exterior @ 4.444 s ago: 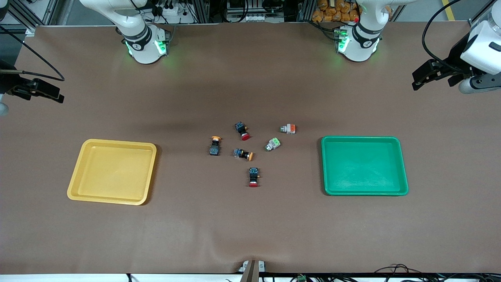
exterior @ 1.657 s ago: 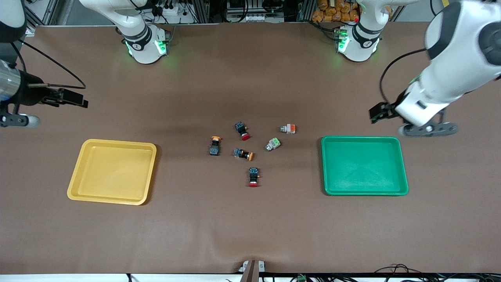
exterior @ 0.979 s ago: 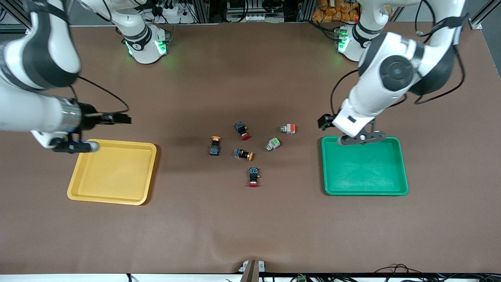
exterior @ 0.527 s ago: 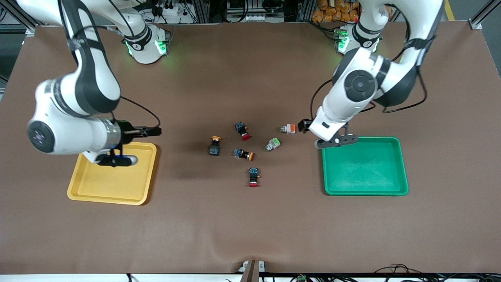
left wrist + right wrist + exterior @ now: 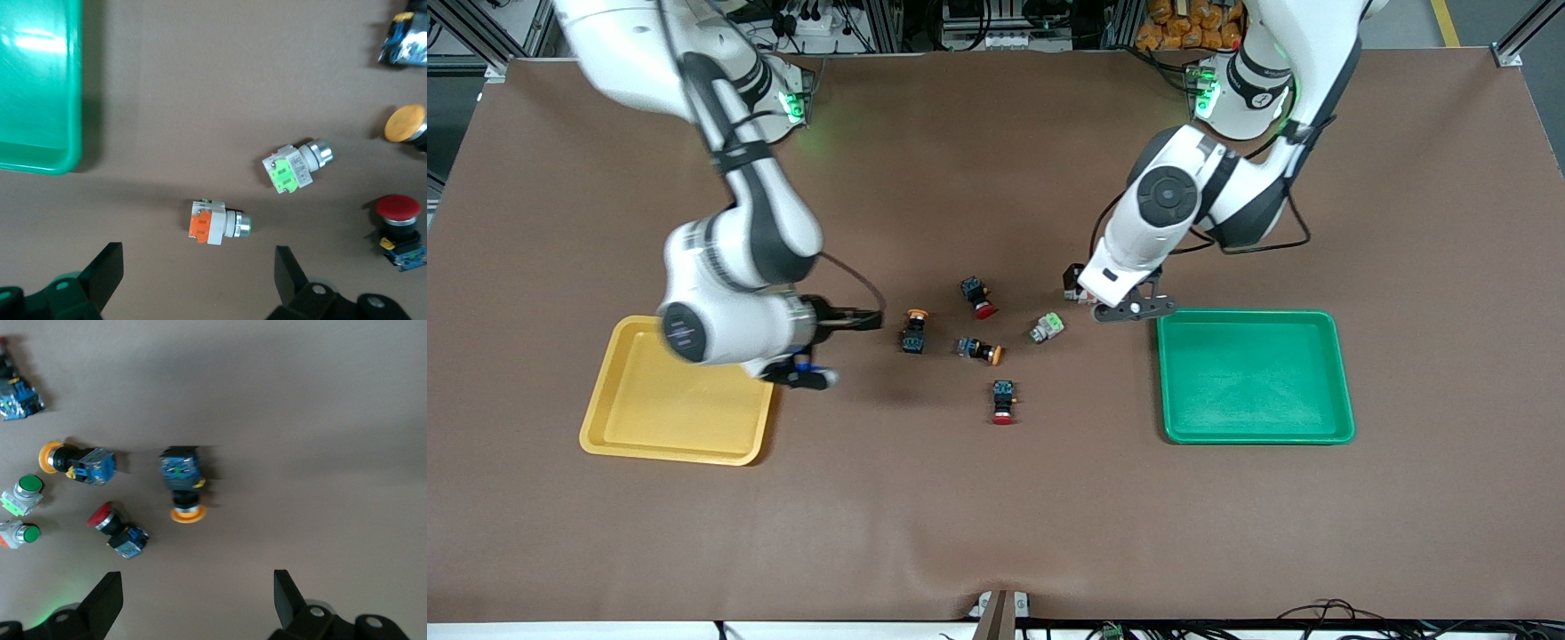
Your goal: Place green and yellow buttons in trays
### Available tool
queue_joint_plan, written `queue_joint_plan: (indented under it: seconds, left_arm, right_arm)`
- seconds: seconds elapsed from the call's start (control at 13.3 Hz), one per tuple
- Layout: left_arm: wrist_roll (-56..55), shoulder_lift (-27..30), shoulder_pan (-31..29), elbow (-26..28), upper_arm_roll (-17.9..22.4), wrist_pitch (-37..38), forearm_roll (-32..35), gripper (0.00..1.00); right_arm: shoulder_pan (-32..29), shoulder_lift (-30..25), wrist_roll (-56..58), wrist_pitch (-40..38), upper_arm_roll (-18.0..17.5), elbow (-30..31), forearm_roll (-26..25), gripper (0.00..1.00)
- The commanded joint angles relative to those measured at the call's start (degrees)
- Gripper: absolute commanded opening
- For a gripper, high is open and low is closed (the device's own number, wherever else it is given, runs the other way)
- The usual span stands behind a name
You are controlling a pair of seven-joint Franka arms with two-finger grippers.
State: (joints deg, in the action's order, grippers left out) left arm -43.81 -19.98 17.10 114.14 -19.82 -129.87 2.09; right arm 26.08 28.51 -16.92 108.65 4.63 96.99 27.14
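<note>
2 grippers, left gripper [image 5: 199, 283] and right gripper [image 5: 198, 603], jaws spread (front view hides this) over loose buttons [image 5: 219, 223].

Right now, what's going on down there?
Left tool open over a green button. Right tool open near a yellow button. Both trays empty. Nothing blocking.

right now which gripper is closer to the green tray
Left. The left gripper hangs over the grey buttons just off the green tray; the right gripper is beside the yellow tray.
</note>
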Motion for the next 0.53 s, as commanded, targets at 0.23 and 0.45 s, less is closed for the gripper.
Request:
queue_joint_plan:
  seconds: [0.23, 0.45]
  left_arm:
    - [-6.5, -6.2, 2.9, -0.4, 0.2, -5.9, 4.0, 1.0]
    - [-6.1, -9.4, 2.8, -0.3, 0.0, -7.9, 10.4, 1.0]
  right_arm:
    - [7.8, 6.6, -1.2, 14.0, 0.8, 0.5, 0.8, 1.0]
    - [7.7, 7.9, -0.2, 14.2, 0.8, 0.5, 0.2, 1.0]
